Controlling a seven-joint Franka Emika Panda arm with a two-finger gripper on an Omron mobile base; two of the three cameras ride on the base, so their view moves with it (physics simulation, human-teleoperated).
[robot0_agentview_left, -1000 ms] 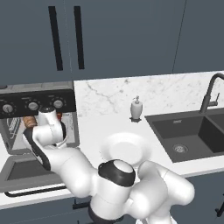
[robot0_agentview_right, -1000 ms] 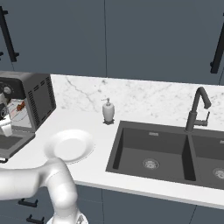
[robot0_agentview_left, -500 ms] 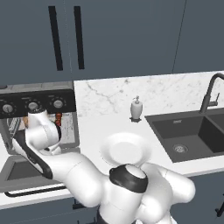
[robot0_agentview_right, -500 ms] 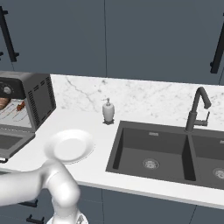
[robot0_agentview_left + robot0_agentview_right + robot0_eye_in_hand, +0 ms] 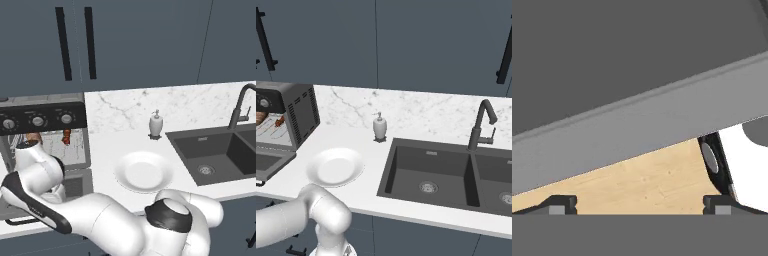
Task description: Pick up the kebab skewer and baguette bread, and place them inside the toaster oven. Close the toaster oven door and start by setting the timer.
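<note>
Standing at the far left of the bench (image 5: 356, 192), the toaster oven (image 5: 298, 112) has its door (image 5: 268, 162) dropped open toward the near side, lying roughly flat in front of the cavity. Inside, on the wire rack, the kebab skewer (image 5: 66, 137) shows its dark red chunks toward the right of the opening, and the baguette bread (image 5: 260, 118) lies to its left; from the left base view only a brown end of the loaf peeks out above the arm. Three knobs (image 5: 37, 121) sit in a row on the black panel above the opening.

The arm bends low over the open door at the left. In the hand view the end effector (image 5: 639, 204) has its two dark tips set wide apart with nothing between them, close beneath the grey edge of the door (image 5: 637, 125), with pale wooden floor beyond.

A white plate (image 5: 143, 171) lies on the bench right of the oven, a soap dispenser (image 5: 156, 123) stands farther back by the wall, and a dark sink (image 5: 431, 172) with a black tap (image 5: 482, 125) takes up the right side.
</note>
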